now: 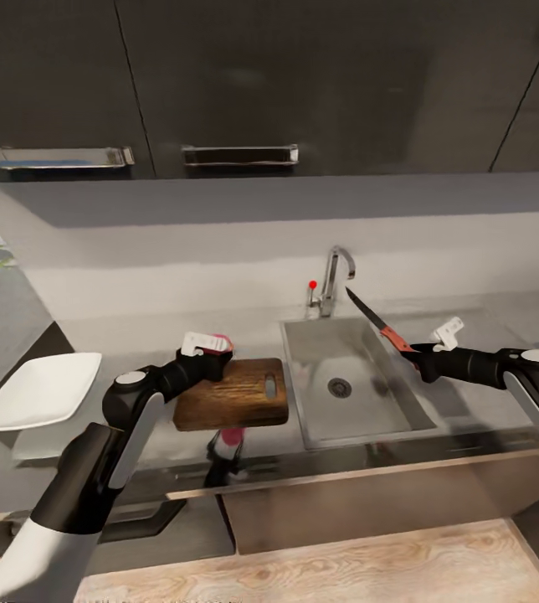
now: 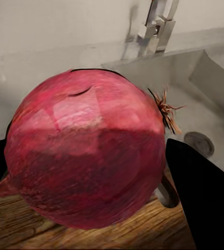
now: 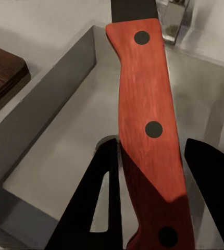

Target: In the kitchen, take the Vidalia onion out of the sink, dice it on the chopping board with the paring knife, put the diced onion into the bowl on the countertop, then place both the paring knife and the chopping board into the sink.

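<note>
My left gripper (image 1: pixel 213 346) is shut on the pinkish-red Vidalia onion (image 1: pixel 224 343) over the back left corner of the chopping board (image 1: pixel 236 394). In the left wrist view the onion (image 2: pixel 86 156) sits between the black fingers (image 2: pixel 206 203), with the board (image 2: pixel 18 229) just beneath it. My right gripper (image 1: pixel 416 356) is shut on the reddish handle of the paring knife (image 1: pixel 387 328), held above the sink (image 1: pixel 370 419) with the dark blade pointing up toward the faucet. In the right wrist view the knife (image 3: pixel 148 120) lies between the fingers (image 3: pixel 104 198). The white bowl (image 1: pixel 39 389) rests on the countertop (image 1: pixel 136 335) at the left.
The chrome faucet (image 1: pixel 334 280) with its red-tipped lever (image 1: pixel 312 286) stands behind the basin. Dark wall cabinets (image 1: pixel 244 84) hang above. The counter's front edge runs below the board, with wooden floor (image 1: pixel 345 569) beneath.
</note>
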`<state>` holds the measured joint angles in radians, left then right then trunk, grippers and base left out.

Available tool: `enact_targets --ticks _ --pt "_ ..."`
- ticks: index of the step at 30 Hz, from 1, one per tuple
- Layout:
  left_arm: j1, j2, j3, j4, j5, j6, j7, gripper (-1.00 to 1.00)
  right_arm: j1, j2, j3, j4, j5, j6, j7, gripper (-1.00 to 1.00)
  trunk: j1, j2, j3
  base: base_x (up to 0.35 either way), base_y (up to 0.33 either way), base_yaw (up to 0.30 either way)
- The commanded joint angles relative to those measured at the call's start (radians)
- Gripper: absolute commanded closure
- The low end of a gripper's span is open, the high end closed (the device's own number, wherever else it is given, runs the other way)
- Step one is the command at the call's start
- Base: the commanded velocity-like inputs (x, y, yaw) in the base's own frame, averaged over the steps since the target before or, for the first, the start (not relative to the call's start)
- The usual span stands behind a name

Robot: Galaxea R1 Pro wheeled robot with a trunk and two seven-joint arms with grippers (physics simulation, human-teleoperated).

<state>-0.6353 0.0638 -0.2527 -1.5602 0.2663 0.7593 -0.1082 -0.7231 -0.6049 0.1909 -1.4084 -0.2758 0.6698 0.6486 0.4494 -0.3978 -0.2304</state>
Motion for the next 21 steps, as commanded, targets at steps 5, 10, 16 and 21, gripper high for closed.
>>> enact_targets --ticks 5,10,16,21 --pt "-0.001 -0.003 0.000 0.030 -0.002 0.005 -0.004 1.00 -0.001 -0.001 0.001 -0.001 -0.006 0.007 -0.001 1.00 0.001 -0.002 -0.002 0.000 0.000 0.287" --pt "-0.001 -0.062 0.004 0.175 -0.005 0.002 -0.006 1.00 -0.001 -0.001 0.001 0.000 -0.007 0.007 0.000 1.00 0.001 -0.002 -0.002 0.000 0.000 0.126" --pt "-0.001 -0.084 0.006 0.203 -0.007 0.000 -0.005 1.00 -0.001 0.001 0.001 0.000 -0.007 0.007 0.000 1.00 0.001 -0.002 -0.002 0.000 0.000 0.019" --pt "-0.001 -0.087 0.007 0.204 -0.007 0.000 -0.004 1.00 -0.001 0.018 0.001 0.000 -0.008 0.007 0.000 1.00 0.001 -0.002 -0.002 0.000 0.000 0.003"
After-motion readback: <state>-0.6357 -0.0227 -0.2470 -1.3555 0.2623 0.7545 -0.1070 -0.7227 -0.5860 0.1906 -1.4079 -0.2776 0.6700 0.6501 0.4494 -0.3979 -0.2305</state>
